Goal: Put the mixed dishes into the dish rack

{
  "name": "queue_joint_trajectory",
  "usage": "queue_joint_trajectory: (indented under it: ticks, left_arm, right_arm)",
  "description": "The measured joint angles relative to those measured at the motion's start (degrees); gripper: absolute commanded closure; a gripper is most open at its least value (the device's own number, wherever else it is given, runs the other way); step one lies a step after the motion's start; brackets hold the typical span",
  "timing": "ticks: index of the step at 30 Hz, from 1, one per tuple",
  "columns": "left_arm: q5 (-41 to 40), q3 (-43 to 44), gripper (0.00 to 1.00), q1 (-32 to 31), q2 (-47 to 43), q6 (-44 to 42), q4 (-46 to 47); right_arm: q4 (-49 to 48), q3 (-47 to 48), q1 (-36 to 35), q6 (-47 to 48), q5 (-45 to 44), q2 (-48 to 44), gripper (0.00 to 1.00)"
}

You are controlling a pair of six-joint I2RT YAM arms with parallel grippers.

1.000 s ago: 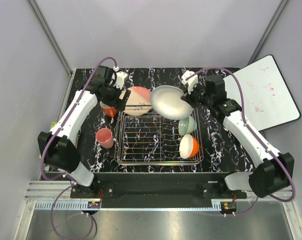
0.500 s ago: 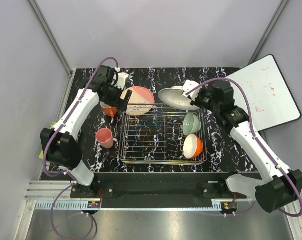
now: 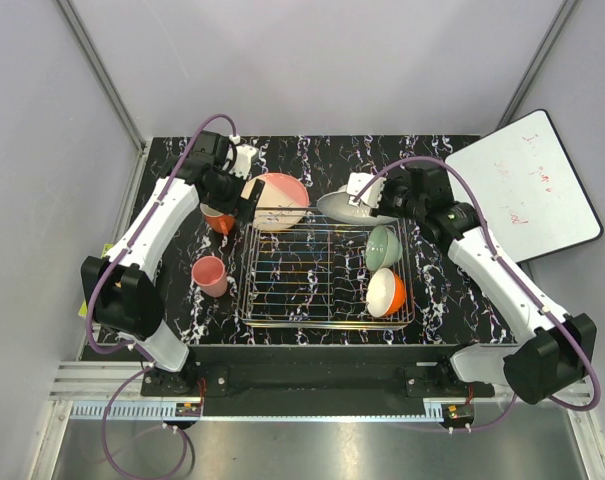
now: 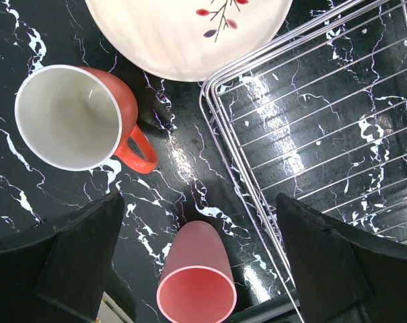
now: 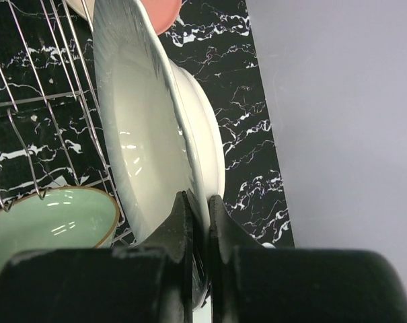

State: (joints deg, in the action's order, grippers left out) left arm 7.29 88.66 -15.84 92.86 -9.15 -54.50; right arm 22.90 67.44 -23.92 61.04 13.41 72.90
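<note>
The rack [image 3: 302, 275] sits mid-table and is about a third loaded, as I judge it. Two of the six dishes are in it, one is on its way and three wait outside.

The white plate [image 3: 344, 204] hangs tilted on edge over the rack's far-right corner, just beyond the green bowl. The right fingers [image 5: 176, 229] are clamped together on its rim. I cannot tell whether it touches the wires yet.

The pink plate [image 3: 279, 200] lies at the rack's far-left corner. It is either outside on the table or has its edge propped on the rim, and the views do not settle which.

The green bowl [image 3: 380, 246] and the orange bowl [image 3: 385, 292] lean among the prongs along the rack's right side, the green one farther back. Those two look done.

The orange mug [image 4: 68, 116] stands upright on the table left of the rack, near the pink plate. The pink mug [image 4: 195, 282] is nearer the arm bases, also left of the rack and apart from it.

The left fingers [image 4: 82, 256] hang spread wide above the two mugs, holding nothing.

Pale grey walls [image 3: 312, 60] close in three sides. The table [image 3: 312, 155] is glossy black marble with white veins. A whiteboard [image 3: 527, 180] with faint red marks leans outside its right edge. A metal rail [image 3: 312, 398] runs along the near side.
</note>
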Motion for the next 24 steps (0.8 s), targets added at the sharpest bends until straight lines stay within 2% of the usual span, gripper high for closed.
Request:
queue_joint_trajectory:
  ticks: [24]
  left_arm:
    - [0.0, 0.0, 0.01, 0.0, 0.0, 0.0, 0.0]
  right_arm:
    - [0.9, 0.4, -2.3, 4.2, -2.0, 3.5, 1.00]
